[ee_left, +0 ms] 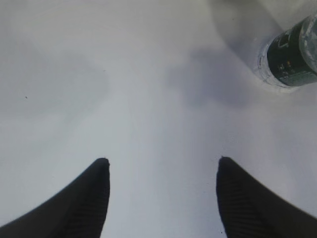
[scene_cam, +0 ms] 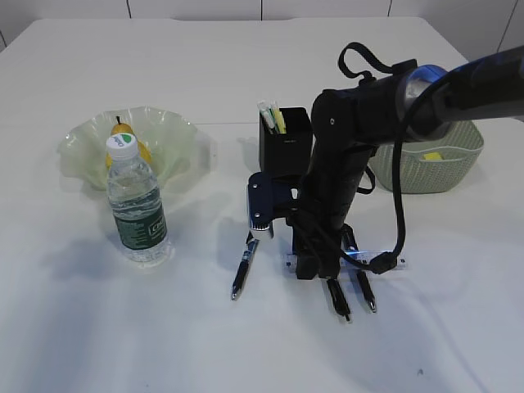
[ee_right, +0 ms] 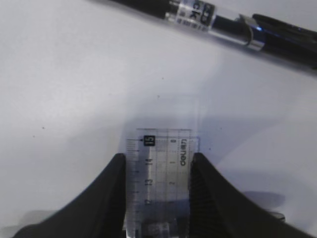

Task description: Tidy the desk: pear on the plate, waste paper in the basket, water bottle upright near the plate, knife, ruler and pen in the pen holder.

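Observation:
My right gripper [ee_right: 157,161] is shut on the clear ruler [ee_right: 163,153], one finger on each long edge, low over the desk [scene_cam: 426,327]. The ruler [scene_cam: 381,262] runs under the right arm [scene_cam: 327,188], which hides the fingertips in the exterior view. A dark pen [ee_right: 223,22] [scene_cam: 243,272] lies just beyond the ruler's end, left of the arm. My left gripper [ee_left: 163,166] hangs open and empty over bare desk, the bottle's base [ee_left: 292,54] ahead to its right. The bottle [scene_cam: 135,205] stands upright before the plate [scene_cam: 176,135] holding the pear [scene_cam: 123,131]. No knife shows.
The black pen holder [scene_cam: 286,143] stands behind the arm with pale items sticking out of it. The green basket [scene_cam: 434,164] at the right holds the yellow waste paper [scene_cam: 431,155]. Two dark pen-like sticks [scene_cam: 337,299] lie in front of the arm.

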You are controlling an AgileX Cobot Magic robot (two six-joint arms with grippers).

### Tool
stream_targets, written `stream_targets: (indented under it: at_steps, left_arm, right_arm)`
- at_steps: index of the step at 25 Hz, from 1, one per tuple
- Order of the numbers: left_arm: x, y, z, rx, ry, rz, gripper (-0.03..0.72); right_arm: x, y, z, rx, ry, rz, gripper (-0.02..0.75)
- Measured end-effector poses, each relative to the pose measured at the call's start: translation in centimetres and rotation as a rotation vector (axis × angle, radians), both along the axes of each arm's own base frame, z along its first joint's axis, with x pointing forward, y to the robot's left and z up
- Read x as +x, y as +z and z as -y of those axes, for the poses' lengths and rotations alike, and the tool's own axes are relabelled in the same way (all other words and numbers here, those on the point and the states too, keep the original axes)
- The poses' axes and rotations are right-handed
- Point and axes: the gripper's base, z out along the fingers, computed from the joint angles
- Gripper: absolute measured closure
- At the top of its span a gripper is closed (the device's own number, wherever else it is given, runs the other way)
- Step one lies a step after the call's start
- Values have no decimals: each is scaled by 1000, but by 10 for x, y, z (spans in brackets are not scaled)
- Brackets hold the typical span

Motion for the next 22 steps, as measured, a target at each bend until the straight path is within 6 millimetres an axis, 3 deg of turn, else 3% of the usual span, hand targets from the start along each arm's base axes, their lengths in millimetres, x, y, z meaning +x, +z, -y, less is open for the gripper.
stream_targets:
  at_steps: [7, 15, 22]
  left_arm:
    - [0, 0, 0, 0, 0, 2, 214]
    - [1, 0, 0, 0, 0, 9, 214]
    - [1, 0, 0, 0, 0, 12, 214]
  right_arm:
    - [4, 2, -2, -3, 5, -1, 454]
    - [13, 21, -7, 20, 7, 29, 454]
    - [14, 64, 8, 80, -43, 79, 454]
